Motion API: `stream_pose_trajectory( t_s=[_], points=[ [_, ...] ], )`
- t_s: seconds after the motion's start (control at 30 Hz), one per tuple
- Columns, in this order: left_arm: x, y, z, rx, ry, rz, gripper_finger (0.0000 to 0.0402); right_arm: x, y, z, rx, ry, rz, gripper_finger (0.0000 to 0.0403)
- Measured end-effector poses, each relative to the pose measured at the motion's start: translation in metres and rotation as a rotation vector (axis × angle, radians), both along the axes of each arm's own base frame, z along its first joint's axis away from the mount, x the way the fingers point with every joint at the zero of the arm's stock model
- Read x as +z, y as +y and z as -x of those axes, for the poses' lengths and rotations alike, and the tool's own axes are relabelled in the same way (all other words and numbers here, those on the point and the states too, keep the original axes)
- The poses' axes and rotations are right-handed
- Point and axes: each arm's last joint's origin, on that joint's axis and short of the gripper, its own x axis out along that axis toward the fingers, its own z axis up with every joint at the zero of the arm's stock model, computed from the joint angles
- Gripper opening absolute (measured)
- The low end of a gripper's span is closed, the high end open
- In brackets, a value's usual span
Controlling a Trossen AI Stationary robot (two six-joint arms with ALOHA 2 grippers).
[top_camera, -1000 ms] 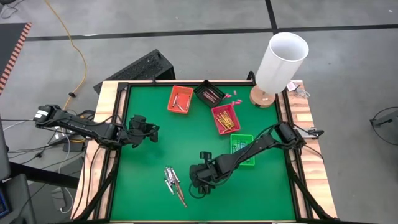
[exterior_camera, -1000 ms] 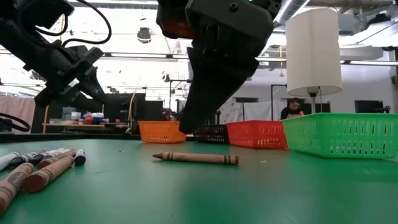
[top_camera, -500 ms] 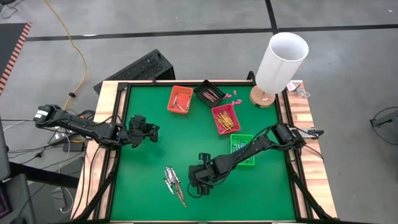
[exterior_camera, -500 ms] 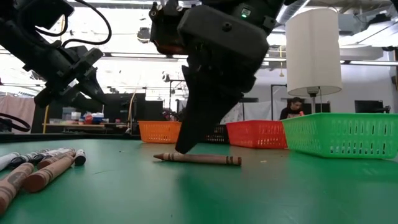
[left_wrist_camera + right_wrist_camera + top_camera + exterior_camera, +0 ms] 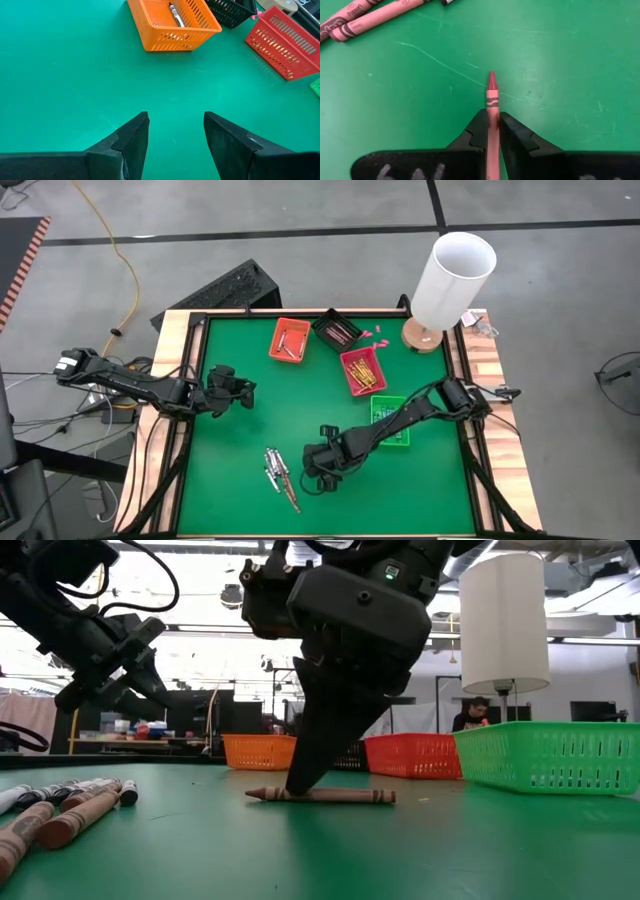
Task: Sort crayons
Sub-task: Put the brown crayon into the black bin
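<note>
Right hand (image 5: pixel 300 783) has lowered, now astride the brown-red crayon (image 5: pixel 330 796) on the table.

right gripper (image 5: pixel 300 785) lowered onto brown-red crayon (image 5: pixel 322 796) | jaws now astride it | crayon nudged slightly
</note>
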Motion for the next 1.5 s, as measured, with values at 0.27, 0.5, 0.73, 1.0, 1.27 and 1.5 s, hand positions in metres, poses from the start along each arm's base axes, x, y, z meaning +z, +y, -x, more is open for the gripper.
stream_pose_trajectory(
  t_s=[0.27, 0.5, 0.73, 1.0, 1.27, 1.5],
  points=[
    [0.000, 0.000, 0.000, -0.003, 0.004, -0.005, 0.0180, 0.000, -0.005, -0.002, 0.010, 0.016, -0.020, 0.0059],
    [0.000, 0.000, 0.000, -0.003, 0.010, -0.006, 0.0180, -0.009, -0.007, -0.003, 0.018, 0.054, -0.017, 0.0059],
    [-0.001, 0.000, 0.001, -0.003, 0.015, -0.007, 0.0180, -0.026, -0.008, -0.006, 0.020, 0.105, -0.060, 0.0052],
    [-0.001, 0.000, 0.001, -0.003, 0.014, -0.007, 0.0180, -0.024, -0.009, -0.004, 0.021, 0.107, -0.046, 0.0011],
    [-0.001, 0.000, 0.001, -0.003, 0.014, -0.007, 0.0180, -0.008, -0.011, -0.001, -0.015, 0.059, -0.001, 0.0003],
    [-0.001, 0.000, 0.001, -0.003, 0.014, -0.007, 0.0180, 0.041, -0.035, 0.002, -0.055, -0.055, 0.006, 0.0001]
  ],
)
